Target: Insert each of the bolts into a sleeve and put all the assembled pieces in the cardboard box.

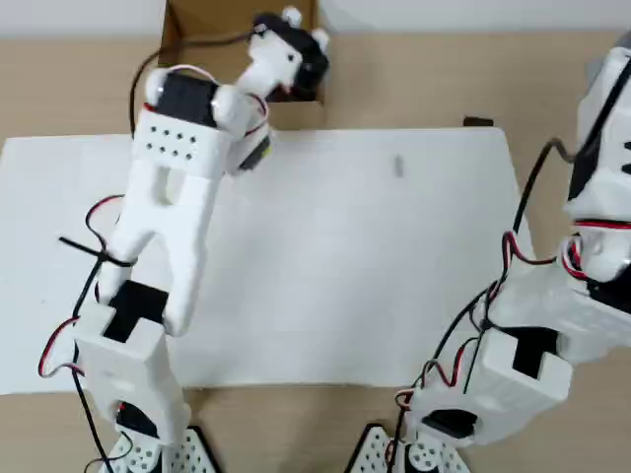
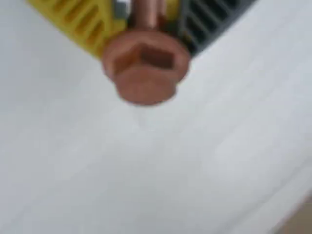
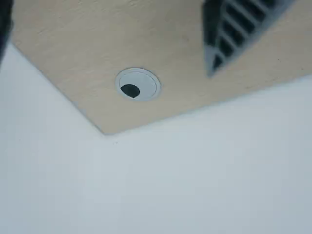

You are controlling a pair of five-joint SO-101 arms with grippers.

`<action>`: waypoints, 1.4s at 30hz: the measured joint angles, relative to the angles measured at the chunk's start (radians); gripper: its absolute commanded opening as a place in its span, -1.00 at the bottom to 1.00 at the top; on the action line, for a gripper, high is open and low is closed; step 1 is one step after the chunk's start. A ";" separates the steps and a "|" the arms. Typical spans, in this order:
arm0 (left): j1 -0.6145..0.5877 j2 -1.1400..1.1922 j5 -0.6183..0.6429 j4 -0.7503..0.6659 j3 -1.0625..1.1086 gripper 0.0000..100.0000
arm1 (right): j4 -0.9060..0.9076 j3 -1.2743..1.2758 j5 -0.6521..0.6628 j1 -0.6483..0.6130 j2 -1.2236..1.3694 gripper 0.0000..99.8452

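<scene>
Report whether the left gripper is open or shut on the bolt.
Shut on the bolt: in the left wrist view its shank sits pinched between the yellow and dark fingers of the left gripper.

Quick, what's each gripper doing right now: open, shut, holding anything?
Left gripper: shut on the copper-coloured hex-head metal bolt.
Right gripper: open, holding nothing.

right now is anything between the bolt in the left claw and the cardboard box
Nothing loose shows. The left claw grips the bolt above the white sheet; only the near wall of the cardboard box seems to lie between, so it probably needs lifting over.
</scene>
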 measured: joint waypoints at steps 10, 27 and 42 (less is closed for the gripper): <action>-0.052 -0.239 0.384 0.020 -0.252 -0.98 | 0.002 0.000 0.000 -0.009 -0.009 -0.37; -0.052 -1.226 0.543 0.023 0.571 -0.98 | 0.002 1.168 0.000 -0.416 -0.723 -0.37; -0.052 -1.740 0.545 -0.585 1.726 -0.97 | -0.310 2.259 0.002 -0.493 -1.436 -0.96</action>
